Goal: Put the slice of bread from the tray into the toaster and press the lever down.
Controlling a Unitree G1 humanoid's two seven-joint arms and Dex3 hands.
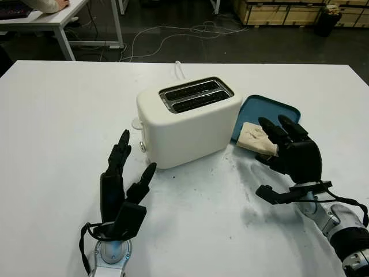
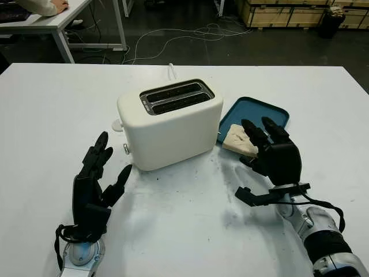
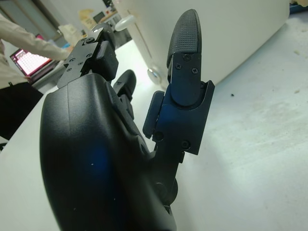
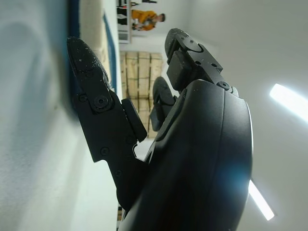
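A cream two-slot toaster (image 1: 187, 124) stands in the middle of the white table, both slots empty, its lever (image 1: 137, 123) up at the left end. Right of it a slice of bread (image 1: 253, 138) lies on a blue tray (image 1: 271, 111). My right hand (image 1: 288, 147) is open, hovering just over the near edge of the tray with its fingertips above the slice. My left hand (image 1: 124, 190) is open too, held above the table in front of the toaster's left end, a little short of the lever.
The toaster's white cord (image 1: 180, 69) runs off behind it. Beyond the table are a desk (image 1: 52, 23) with a person's arm on it, cables on the floor and wooden crates (image 1: 282, 11).
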